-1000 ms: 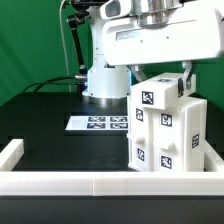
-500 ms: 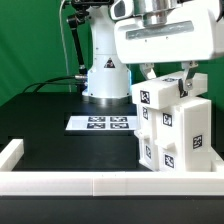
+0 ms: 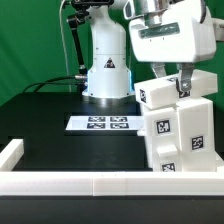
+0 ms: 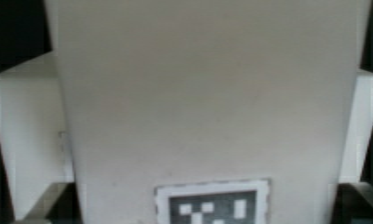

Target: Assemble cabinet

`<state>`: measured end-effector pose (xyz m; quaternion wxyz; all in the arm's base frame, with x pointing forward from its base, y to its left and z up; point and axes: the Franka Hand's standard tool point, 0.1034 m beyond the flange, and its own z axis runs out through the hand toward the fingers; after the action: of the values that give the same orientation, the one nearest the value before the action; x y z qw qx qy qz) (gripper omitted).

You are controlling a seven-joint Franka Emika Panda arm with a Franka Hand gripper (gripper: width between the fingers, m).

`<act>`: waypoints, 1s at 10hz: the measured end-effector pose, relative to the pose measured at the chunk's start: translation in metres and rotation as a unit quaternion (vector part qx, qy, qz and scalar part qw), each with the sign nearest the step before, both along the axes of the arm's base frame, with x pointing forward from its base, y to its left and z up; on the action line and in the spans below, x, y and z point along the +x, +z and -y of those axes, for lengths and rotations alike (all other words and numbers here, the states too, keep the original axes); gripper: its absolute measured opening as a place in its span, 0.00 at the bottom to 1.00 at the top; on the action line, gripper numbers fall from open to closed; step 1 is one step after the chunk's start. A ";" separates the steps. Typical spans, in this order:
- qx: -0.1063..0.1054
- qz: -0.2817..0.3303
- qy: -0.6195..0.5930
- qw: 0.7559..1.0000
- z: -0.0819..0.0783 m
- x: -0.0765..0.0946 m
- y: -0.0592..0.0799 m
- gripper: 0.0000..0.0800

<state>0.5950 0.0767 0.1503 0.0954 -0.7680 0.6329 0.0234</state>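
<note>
The cabinet (image 3: 180, 130) looks like smooth white plastic with a matt finish; the worktop (image 3: 60, 150) is black and matt.

A: What does the machine look like?
B: A glossy white, rounded plastic robot arm (image 3: 107, 62), a boxy white gripper housing (image 3: 172, 40) with grey slim fingers (image 3: 184, 84).
A: Cables?
B: Black cables (image 3: 69, 40) beside the column.

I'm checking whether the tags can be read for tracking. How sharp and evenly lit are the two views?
Exterior view: even light, no glare; tags on the cabinet and the marker board are crisp, and the gripper is sharp. Wrist view: soft and dim, the cabinet fills the frame out of focus, and its one tag is cut off at the edge.
</note>
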 end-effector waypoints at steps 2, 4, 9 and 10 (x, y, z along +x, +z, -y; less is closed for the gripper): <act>0.018 -0.007 -0.099 0.995 -0.007 0.001 0.001 0.70; 0.032 -0.025 -0.193 0.980 -0.013 0.000 0.001 0.70; 0.055 -0.052 -0.327 0.942 -0.019 0.001 0.002 0.70; 0.061 -0.055 -0.336 0.938 -0.020 0.001 0.002 0.70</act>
<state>0.5962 0.0969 0.1523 0.1096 -0.5008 0.8557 0.0705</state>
